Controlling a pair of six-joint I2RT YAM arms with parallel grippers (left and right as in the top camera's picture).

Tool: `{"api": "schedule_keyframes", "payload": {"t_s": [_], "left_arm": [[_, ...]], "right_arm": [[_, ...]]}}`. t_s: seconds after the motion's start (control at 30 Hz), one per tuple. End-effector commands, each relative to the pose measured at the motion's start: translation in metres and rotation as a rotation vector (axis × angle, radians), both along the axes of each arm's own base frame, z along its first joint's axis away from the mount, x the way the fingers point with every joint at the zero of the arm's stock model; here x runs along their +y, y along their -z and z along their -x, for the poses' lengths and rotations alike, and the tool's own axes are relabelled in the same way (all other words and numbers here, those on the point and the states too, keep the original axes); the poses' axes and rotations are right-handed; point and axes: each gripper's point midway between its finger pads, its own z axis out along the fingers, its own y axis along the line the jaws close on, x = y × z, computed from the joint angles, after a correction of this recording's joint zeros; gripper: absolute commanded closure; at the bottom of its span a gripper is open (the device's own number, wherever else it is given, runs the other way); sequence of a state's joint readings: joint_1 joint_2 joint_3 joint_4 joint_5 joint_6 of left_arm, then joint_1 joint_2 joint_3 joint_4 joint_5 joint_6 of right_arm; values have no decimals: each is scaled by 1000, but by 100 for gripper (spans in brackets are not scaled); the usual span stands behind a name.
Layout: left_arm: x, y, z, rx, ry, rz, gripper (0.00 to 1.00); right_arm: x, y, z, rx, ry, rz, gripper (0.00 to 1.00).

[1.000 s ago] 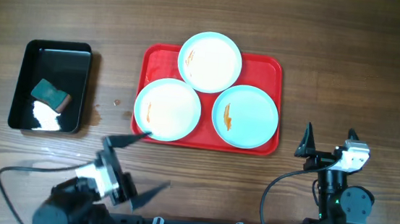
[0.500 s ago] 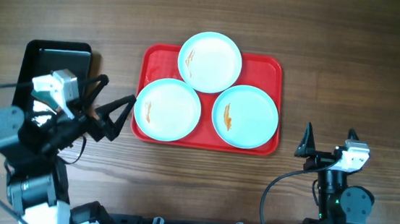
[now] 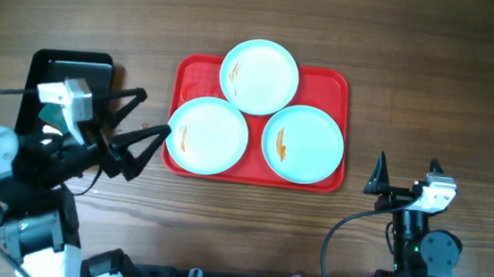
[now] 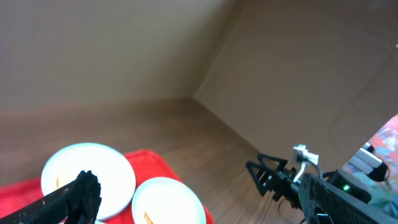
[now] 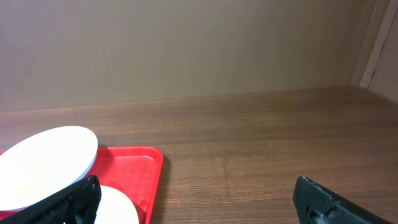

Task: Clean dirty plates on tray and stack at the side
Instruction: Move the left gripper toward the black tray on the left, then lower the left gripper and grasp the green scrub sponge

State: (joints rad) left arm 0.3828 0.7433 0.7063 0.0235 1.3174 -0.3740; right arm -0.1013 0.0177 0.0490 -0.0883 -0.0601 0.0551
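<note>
— Around the red tray point(image 3: 337, 82)?
— Bare wooden table point(image 3: 434, 47) on every side. To the left, a glossy black tray point(image 3: 73, 59), mostly hidden beneath the left arm.

— Anything in the way?
— Only the left gripper point(image 3: 155, 113), between black tray and red tray, jaws spread wide, gripping nothing. Nearer fingertip right at the red tray's left rim as seen from above, but high over it, not touching. Well apart, off the near right corner, the right gripper point(image 3: 408, 162), likewise spread wide and empty.

— And the plates?
— Three, round and shallow, pale mint-blue with whitish centres, all on the red tray. At the middle of the far side, the far plate point(image 3: 259, 77), overhanging the far rim, faint orange marks toward its left. On the left plate point(image 3: 207, 135), an orange smear by the left edge. On the right plate point(image 3: 303, 143), a bolder orange streak left of centre.

— Lie of the tray?
— Flat on the table, long axis running left to right in front of both arms.
</note>
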Motion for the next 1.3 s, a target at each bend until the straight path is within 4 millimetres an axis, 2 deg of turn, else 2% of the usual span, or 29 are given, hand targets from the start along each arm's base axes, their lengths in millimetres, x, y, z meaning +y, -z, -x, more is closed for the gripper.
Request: {"api": "schedule_keyframes", "payload": {"t_s": [0.0, 0.07, 0.13, 0.23, 0.3, 0.43, 0.57, 0.7, 0.83, 0.93, 1.07, 1.13, 1.27], "left_arm": [[3, -37, 5, -60, -83, -16, 0], [13, -39, -2, -62, -179, -47, 1], [32, -26, -15, -6, -326, -92, 1], [77, 18, -25, 206, -618, -256, 0], [87, 35, -23, 313, -684, -309, 0], [88, 58, -29, 450, -711, -411, 0], [101, 86, -37, 616, -785, -618, 0], [91, 109, -52, 726, -727, -705, 0], [49, 123, -71, 756, -513, -593, 0], [23, 131, -73, 799, -371, -512, 0], [22, 139, -85, 804, -361, -505, 0], [35, 143, -94, 844, -466, -485, 0], [114, 157, -97, 1016, -1034, -398, 0]], "right_arm": [[2, 1, 0, -4, -11, -8, 0], [2, 1, 0, -4, -11, -8, 0], [2, 1, 0, -4, -11, -8, 0], [2, 1, 0, -4, -11, -8, 0], [2, 1, 0, -4, -11, -8, 0], [2, 1, 0, -4, -11, -8, 0], [2, 1, 0, -4, -11, -8, 0], [2, 1, 0, -4, -11, -8, 0], [2, 1, 0, -4, -11, -8, 0], [2, 1, 0, -4, -11, -8, 0], [2, 1, 0, -4, -11, -8, 0], [2, 1, 0, -4, -11, -8, 0], [2, 1, 0, -4, -11, -8, 0]]}}
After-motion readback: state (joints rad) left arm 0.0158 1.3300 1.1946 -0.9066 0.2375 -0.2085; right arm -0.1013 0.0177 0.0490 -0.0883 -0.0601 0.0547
